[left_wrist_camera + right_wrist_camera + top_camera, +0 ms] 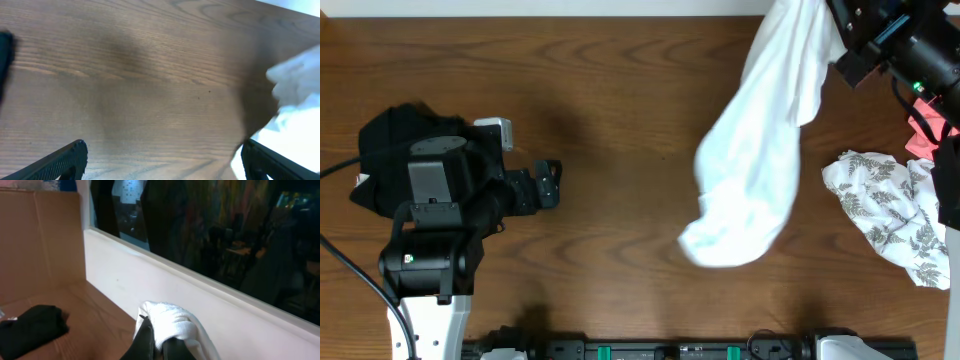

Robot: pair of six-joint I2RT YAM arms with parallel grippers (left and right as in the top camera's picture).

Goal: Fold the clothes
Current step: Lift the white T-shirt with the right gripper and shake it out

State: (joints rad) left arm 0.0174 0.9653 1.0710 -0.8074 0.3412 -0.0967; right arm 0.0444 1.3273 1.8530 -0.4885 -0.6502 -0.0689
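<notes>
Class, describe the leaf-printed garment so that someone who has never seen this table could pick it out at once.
Start at the brown wooden table and go to its right edge in the overhead view. There a crumpled white cloth lies beside the plain white garment hanging from the right gripper. Only it carries grey leaf sprigs.

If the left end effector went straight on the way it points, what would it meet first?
Probably the white garment; only bare table lies before it, though its height is unclear.
</notes>
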